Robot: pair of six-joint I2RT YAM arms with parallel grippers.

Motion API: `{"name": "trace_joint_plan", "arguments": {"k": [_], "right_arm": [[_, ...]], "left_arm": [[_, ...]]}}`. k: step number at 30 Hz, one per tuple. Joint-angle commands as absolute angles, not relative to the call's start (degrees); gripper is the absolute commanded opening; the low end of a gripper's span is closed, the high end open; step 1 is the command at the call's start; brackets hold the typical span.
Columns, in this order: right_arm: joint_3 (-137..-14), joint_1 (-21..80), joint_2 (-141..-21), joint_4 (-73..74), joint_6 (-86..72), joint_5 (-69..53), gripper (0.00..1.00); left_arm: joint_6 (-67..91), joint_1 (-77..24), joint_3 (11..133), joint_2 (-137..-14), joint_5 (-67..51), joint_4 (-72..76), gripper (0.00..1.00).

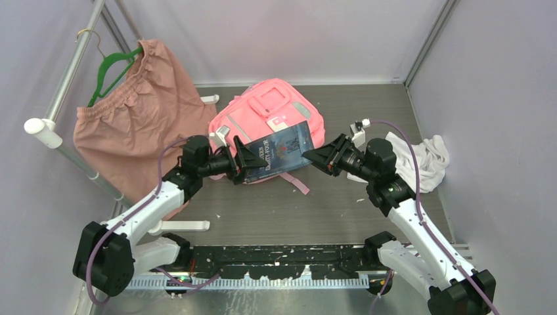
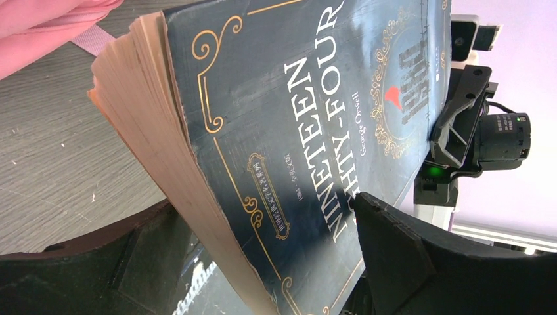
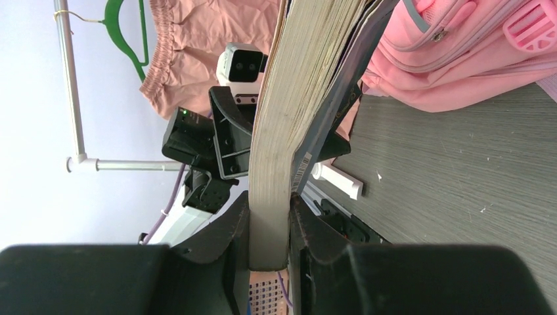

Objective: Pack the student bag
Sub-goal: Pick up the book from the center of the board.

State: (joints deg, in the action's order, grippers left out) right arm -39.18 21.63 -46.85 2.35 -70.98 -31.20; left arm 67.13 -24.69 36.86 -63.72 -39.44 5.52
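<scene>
Setting: grey wood-grain table (image 1: 315, 203), pale walls on three sides.
Edges: dusty-pink garment (image 1: 131, 118) hangs at left; white cloth (image 1: 430, 161) lies at right.
Bag: student bag (image 1: 263, 108) lies back centre, front up.
Book: dark book (image 1: 279, 152) held outside, just before it.
Grip: right fingers (image 3: 210, 262) clamp its page edge; left fingers (image 2: 401, 249) spread wide astride the other end.

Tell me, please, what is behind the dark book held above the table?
Behind the book lies the student bag, pink, with its upper pockets in view. The book covers the bag's lower front, so that part cannot be seen.
</scene>
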Motion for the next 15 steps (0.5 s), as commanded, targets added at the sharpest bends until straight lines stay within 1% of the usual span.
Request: {"name": "trace_joint_plan", "arguments": {"k": [1, 4, 11, 13, 15], "right_arm": [[-40.26, 22.15, -44.68, -7.36, -74.03, -35.69, 0.01], [-41.92, 22.16, -44.77, -2.47, -71.4, -36.03, 0.01], [-42.05, 22.2, -44.66, -0.71, -70.05, -36.79, 0.01], [-41.83, 22.21, -44.56, -0.7, -69.98, -36.9, 0.01], [-41.49, 22.15, -44.69, -0.86, -70.11, -37.22, 0.01]], "left_arm": [[68.31, -24.87, 37.15, -63.81, -41.09, 12.37, 0.9], [68.19, -24.87, 37.56, -63.81, -41.07, 12.57, 0.87], [68.56, -24.87, 37.88, -64.16, -41.55, 13.27, 0.66], [68.66, -24.87, 37.88, -64.24, -41.57, 13.34, 0.61], [68.82, -24.87, 37.88, -64.25, -41.49, 13.44, 0.59]]}}
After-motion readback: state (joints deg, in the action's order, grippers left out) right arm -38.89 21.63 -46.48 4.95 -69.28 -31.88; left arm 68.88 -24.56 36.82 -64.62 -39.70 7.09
